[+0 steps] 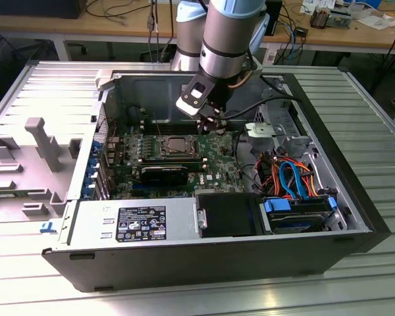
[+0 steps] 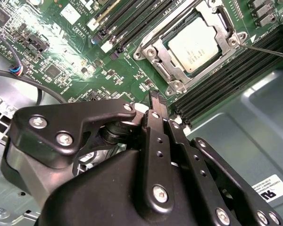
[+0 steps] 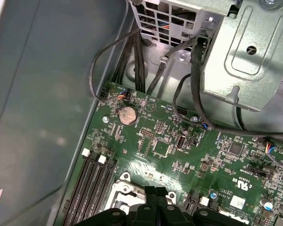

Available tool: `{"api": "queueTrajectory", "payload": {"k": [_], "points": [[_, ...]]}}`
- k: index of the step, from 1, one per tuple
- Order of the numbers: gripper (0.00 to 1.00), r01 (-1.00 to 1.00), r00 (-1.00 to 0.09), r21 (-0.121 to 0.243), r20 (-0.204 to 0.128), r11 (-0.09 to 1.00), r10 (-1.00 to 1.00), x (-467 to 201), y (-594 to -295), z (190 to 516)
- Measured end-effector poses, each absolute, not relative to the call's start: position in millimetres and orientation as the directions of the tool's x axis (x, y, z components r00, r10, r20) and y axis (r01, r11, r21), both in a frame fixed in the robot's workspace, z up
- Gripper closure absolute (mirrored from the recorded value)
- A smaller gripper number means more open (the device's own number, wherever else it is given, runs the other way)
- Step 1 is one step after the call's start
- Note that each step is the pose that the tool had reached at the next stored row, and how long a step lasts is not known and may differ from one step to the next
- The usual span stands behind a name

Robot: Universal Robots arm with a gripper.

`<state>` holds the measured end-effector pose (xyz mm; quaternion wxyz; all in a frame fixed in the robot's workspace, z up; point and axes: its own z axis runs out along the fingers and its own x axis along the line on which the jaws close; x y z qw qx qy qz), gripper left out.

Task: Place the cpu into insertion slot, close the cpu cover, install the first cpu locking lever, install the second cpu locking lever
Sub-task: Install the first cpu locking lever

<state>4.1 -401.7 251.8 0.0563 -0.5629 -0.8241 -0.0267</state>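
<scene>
Tool: black link-armed gripper (image 2: 155,98) on a grey and pale-blue robot arm (image 1: 227,33). In the first wrist view its two fingertips are pressed together with nothing between them.
Tool position: it hovers over the green motherboard (image 2: 85,61), just beside one corner of the socket and on the exterior view's right of it. No contact is visible.
Task's thing: the cpu (image 2: 195,44), a small flat square chip with a dull silver-grey metal top, is seated in the insertion slot (image 2: 166,70), a square silver-rimmed socket.
Cover: the cpu cover (image 2: 223,29), a thin silver frame plate, lies flat around the chip.
Lever: a thin wire locking lever (image 2: 269,50) juts out from a socket corner. Whether it is latched cannot be told.
Handling: the chip is probably light, stiff and fragile on its underside, and best held by its edges. With the frame over it, only the top face is open to touch.
Surface: long black memory slots (image 2: 217,89) crowd the board on either side of the socket.
Enclosure: an open grey steel computer case (image 1: 151,89), with orange and blue cables (image 1: 289,174) at the exterior view's right.
Room: a slatted metal table (image 1: 375,131) carries the case, and wooden benches (image 1: 66,26) stand far behind it.
</scene>
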Motion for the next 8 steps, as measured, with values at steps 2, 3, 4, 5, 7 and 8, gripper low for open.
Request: {"api": "queueTrajectory", "payload": {"k": [2,3,4,5,7,8], "points": [[0.89,0.928,-0.367,-0.019,0.123,0.372,0.922,4.1,-401.7,251.8],[0.89,0.927,-0.37,-0.019,0.123,0.375,0.921,4.1,-401.7,251.9],[0.89,0.926,-0.373,-0.019,0.123,0.378,0.92,4.1,-401.7,251.8],[0.89,0.924,-0.376,-0.019,0.123,0.382,0.918,4.1,-401.7,251.8],[0.89,0.921,-0.383,-0.019,0.123,0.388,0.916,4.1,-401.7,251.9],[0.89,0.919,-0.388,-0.019,0.123,0.393,0.914,4.1,-401.7,251.9]]}}
